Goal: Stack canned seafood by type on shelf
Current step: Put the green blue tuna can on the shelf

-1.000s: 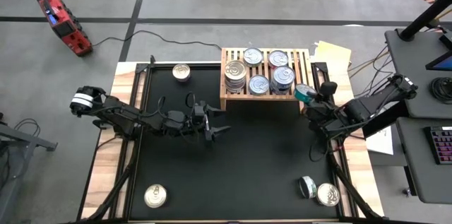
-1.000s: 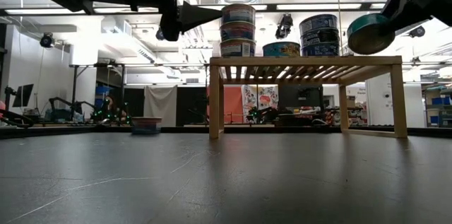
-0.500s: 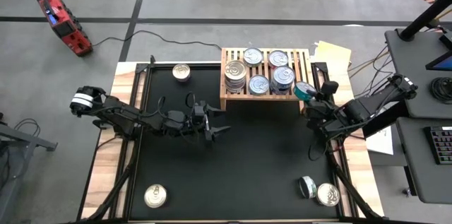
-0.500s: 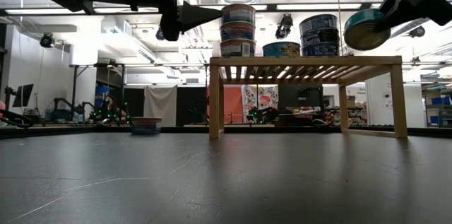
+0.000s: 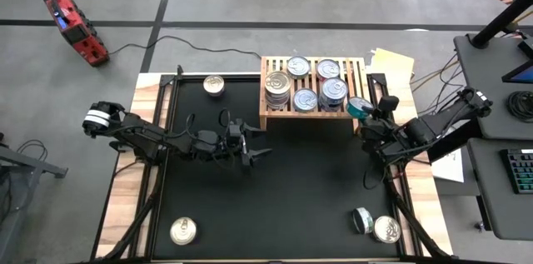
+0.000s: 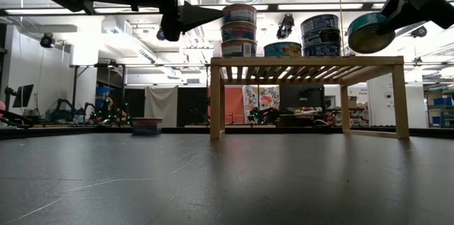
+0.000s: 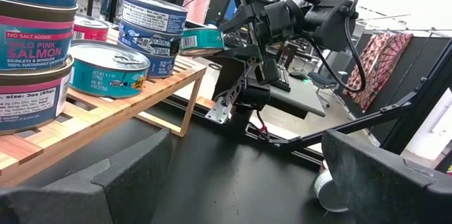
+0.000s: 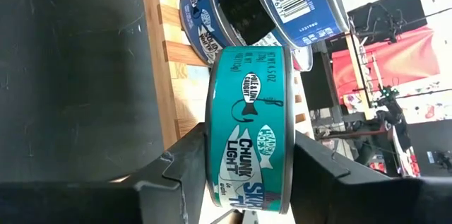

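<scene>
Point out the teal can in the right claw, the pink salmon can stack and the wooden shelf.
teal can [image 8: 251, 128]: right wrist view, on its side label.
pink salmon can stack [image 6: 239, 30]: low view, on the middle can.
wooden shelf [image 6: 305, 61]: low view, on the front rail.

A red device [image 5: 75, 28] lies on the floor beside the table [image 5: 125, 189].

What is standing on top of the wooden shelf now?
On the shelf stand tins in stacks: pink salmon tins at one end, a teal tin, then blue tins. Tins lower in each stack are hidden from above. The right pincer holds another teal tin beside it.
</scene>
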Controlling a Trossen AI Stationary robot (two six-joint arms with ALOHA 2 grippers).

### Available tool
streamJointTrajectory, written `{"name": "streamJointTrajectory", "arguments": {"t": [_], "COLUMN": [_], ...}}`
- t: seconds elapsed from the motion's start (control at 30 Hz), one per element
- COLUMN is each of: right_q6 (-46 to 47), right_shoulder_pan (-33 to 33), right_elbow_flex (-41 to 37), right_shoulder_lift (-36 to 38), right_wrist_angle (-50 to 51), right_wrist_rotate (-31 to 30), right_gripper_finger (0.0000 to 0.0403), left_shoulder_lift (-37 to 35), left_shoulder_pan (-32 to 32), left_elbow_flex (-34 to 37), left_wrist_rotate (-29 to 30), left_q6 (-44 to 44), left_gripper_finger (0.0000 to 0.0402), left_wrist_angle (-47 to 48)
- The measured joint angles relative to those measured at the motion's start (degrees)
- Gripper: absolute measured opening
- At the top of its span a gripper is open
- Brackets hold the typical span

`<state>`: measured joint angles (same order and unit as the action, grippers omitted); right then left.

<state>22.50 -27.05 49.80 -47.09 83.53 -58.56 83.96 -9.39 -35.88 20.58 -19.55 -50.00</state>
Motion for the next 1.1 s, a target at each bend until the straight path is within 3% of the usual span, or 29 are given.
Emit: {"name": "streamJointTrajectory", "arguments": {"t": [0.17,1.1], "right_q6": [-0.14,-0.04], "right_shoulder_pan": [0.0,0.0], "right_elbow_flex": [0.0,-0.59], "right_shoulder_lift": [0.0,0.0], "right_wrist_angle": [-0.09,-1.8], "right_wrist_rotate": [0.06,0.5], "right_gripper_finger": [0.014,0.0185], "left_shoulder_lift": [0.0,0.07], "left_shoulder_pan": [0.0,-0.02], "left_elbow_flex": [0.0,0.0], "left_wrist_rotate": [0.0,-0.02], "left_q6": [-0.02,-0.02], "left_gripper_finger": [0.0347,0.0347], "left_wrist_angle": [-0.02,-0.04]}}
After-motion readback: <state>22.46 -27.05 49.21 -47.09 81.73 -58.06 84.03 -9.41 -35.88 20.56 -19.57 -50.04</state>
